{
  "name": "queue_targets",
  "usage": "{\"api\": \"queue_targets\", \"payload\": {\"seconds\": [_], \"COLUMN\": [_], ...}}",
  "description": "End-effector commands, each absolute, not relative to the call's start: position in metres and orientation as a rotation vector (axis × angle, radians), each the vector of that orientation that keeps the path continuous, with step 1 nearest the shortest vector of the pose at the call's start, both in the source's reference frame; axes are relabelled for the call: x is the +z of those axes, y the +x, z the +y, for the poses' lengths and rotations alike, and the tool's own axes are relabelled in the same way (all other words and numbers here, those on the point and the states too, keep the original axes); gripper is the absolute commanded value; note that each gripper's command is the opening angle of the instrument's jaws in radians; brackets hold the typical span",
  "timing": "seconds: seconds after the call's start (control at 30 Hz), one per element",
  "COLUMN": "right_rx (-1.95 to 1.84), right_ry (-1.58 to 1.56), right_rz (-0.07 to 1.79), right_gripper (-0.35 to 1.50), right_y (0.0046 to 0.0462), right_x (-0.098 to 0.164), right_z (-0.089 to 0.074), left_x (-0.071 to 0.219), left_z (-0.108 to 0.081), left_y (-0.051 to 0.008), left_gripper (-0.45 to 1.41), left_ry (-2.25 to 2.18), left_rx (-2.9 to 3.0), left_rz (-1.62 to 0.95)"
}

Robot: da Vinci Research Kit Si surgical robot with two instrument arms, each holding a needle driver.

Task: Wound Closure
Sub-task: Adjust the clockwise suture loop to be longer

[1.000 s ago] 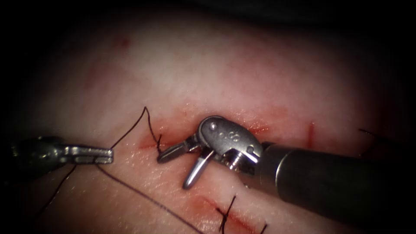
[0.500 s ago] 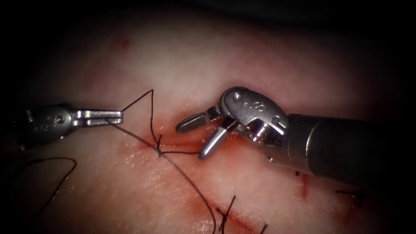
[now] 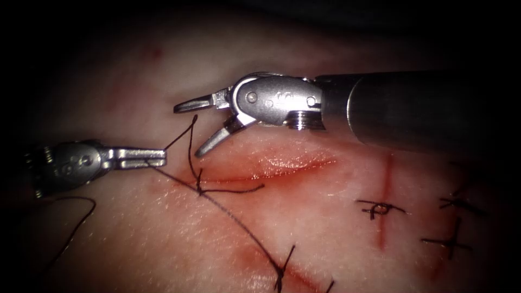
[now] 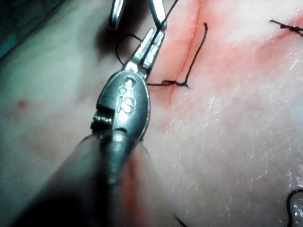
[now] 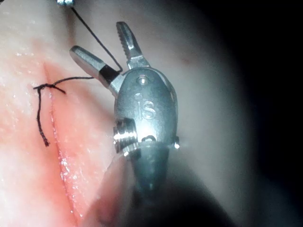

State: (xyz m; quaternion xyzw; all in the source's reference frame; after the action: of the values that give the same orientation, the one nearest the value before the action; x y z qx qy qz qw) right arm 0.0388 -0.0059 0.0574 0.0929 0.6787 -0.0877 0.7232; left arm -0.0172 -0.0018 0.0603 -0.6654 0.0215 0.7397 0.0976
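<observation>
Dark thin thread (image 3: pixel 228 209) runs from a knot (image 3: pixel 199 187) at the cut's (image 3: pixel 271 168) left end into the left steel claw (image 3: pixel 154 157), pinched; the right steel claw (image 3: pixel 192 127) is spread above, holding nothing, on pale tissue (image 3: pixel 325 239).

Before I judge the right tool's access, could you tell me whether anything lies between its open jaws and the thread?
Nothing visible does. The right tool hangs open at the thread, which rises from the knot to the left tool.
</observation>
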Motion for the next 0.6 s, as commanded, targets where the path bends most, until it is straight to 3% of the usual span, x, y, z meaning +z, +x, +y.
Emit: {"api": "queue_targets", "payload": {"seconds": [0.03, 0.13, 0.2, 0.23, 0.27, 0.3, 0.6], "right_rx": [-0.233, -0.240, -0.243, -0.254, -0.269, -0.287, -0.303], "right_ry": [0.200, 0.193, 0.193, 0.193, 0.203, 0.214, 0.187], "right_rz": [1.472, 1.465, 1.465, 1.459, 1.444, 1.418, 1.384], "right_gripper": [1.26, 1.25, 1.13, 0.76, 0.09, -0.35, -0.35], "right_y": [0.0401, 0.0406, 0.0406, 0.0404, 0.0402, 0.0401, 0.0396], "right_x": [0.0581, 0.0587, 0.0590, 0.0590, 0.0589, 0.0588, 0.0584], "right_z": [-0.0058, -0.0065, -0.0066, -0.0067, -0.0067, -0.0067, -0.0060], "left_x": [0.0608, 0.0608, 0.0607, 0.0608, 0.0608, 0.0608, 0.0608], "left_z": [-0.0013, -0.0014, -0.0014, -0.0014, -0.0014, -0.0014, -0.0012], "left_y": [-0.0177, -0.0180, -0.0182, -0.0182, -0.0182, -0.0182, -0.0183], "left_gripper": [-0.45, -0.45, -0.45, -0.45, -0.45, -0.45, -0.45], "left_ry": [-1.974, -1.979, -1.977, -1.977, -1.977, -1.978, -1.977], "left_rx": [2.188, 2.185, 2.185, 2.185, 2.184, 2.184, 2.183], "left_rz": [0.064, 0.063, 0.064, 0.065, 0.065, 0.064, 0.064]}}
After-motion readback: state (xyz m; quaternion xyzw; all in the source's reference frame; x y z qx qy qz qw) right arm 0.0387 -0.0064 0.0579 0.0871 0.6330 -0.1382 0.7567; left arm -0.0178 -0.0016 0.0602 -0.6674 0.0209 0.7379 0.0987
